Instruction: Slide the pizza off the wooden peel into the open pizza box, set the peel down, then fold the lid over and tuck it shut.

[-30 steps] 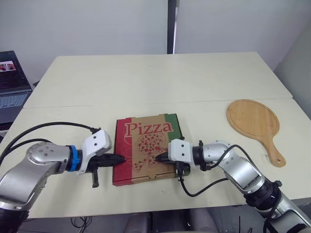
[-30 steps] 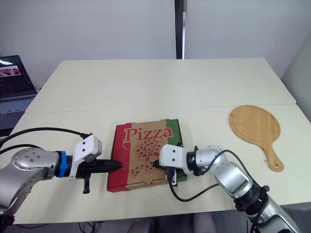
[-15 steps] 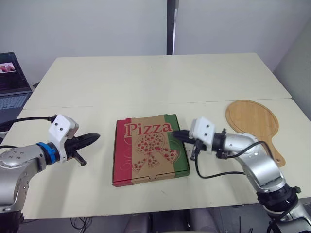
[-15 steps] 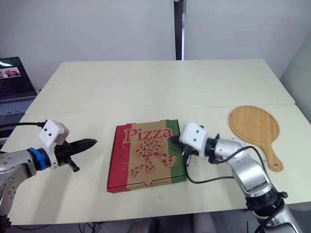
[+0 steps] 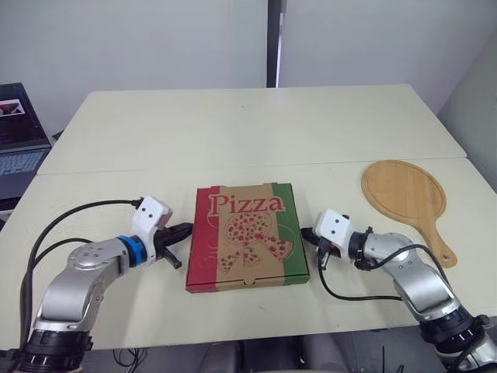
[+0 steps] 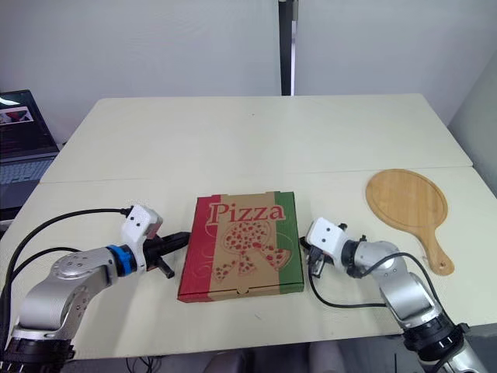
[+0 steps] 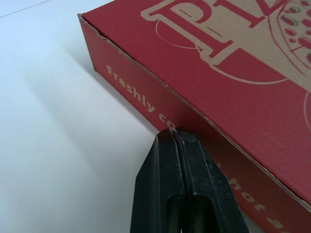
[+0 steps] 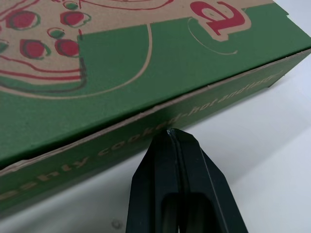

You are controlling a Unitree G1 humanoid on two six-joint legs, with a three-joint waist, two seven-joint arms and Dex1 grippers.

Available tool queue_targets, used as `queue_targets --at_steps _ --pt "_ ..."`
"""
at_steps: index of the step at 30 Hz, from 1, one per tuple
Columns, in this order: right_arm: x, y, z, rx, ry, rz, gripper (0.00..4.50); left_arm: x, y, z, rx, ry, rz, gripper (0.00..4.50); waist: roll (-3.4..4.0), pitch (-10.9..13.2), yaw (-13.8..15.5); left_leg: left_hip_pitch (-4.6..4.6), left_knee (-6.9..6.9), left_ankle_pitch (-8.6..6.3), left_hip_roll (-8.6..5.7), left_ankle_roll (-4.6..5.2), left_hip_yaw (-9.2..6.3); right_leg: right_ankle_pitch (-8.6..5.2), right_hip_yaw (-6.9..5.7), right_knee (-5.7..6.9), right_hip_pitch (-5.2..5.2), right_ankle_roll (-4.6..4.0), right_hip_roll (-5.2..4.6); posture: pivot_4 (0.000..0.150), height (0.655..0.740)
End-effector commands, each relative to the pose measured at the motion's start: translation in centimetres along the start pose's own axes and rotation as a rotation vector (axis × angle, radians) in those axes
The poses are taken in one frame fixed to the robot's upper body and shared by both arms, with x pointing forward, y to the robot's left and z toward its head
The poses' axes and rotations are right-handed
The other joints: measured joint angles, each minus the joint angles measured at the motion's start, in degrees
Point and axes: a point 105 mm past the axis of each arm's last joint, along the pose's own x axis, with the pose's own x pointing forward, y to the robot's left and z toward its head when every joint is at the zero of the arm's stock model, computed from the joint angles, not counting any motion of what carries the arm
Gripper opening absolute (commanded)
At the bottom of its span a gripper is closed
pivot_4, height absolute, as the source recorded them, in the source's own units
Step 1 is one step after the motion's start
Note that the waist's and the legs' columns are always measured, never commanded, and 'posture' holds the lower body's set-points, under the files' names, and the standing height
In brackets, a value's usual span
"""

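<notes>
The pizza box point(image 5: 247, 235) lies closed on the table, its printed lid flat, red side to the left and green side to the right. My left gripper point(image 5: 186, 229) is shut, with its tip against the box's red side wall point(image 7: 146, 102). On the other side my right gripper point(image 5: 307, 232) is shut too, its tip at the green side wall point(image 8: 121, 141). The wooden peel point(image 5: 407, 197) rests bare on the table at the right, handle toward the front edge. The pizza is hidden.
A laptop point(image 5: 17, 132) sits off the table's far left edge. A seam point(image 5: 155, 169) runs across the table behind the box. Cables trail from both wrists over the front of the table point(image 5: 342, 295).
Both grippers came off the lid, swung outward, then closed in on the box's two sides. The box has shifted right and squared up on the table.
</notes>
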Motion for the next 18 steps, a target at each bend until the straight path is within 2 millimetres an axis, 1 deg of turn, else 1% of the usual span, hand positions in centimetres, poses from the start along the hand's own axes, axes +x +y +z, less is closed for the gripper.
queue_targets --at_steps 1,7,10,18 --pt "0.1 0.3 2.5 -0.043 -0.092 0.011 0.04 1.4 -1.4 0.9 0.016 -0.035 -0.067 0.00 0.00 0.00 0.10 0.00 0.01 0.00 0.00 0.00 -0.01 0.00 -0.01 0.00 0.00 0.00 0.00 0.150 0.7400" --pt "0.3 -0.8 2.7 -0.058 -0.086 -0.015 0.04 3.2 -2.0 1.7 0.017 -0.066 -0.092 0.00 0.00 0.00 0.47 0.00 0.07 0.01 -0.01 0.00 -0.03 0.01 -0.04 0.00 0.07 0.02 0.00 0.150 0.7400" --pt "0.3 -1.2 2.6 -0.063 -0.079 -0.020 0.04 3.8 -2.1 1.9 0.020 -0.074 -0.099 0.00 0.00 0.00 0.52 0.00 0.06 0.01 -0.01 -0.01 -0.04 0.01 -0.04 -0.01 0.07 0.02 0.00 0.150 0.7400" --pt "0.0 -2.1 1.9 -0.074 -0.044 -0.041 0.04 4.2 -1.9 2.3 0.030 -0.082 -0.102 0.00 0.00 0.00 0.65 0.00 0.07 0.01 -0.02 -0.02 -0.03 0.02 -0.03 -0.01 0.07 0.03 0.00 0.150 0.7400"
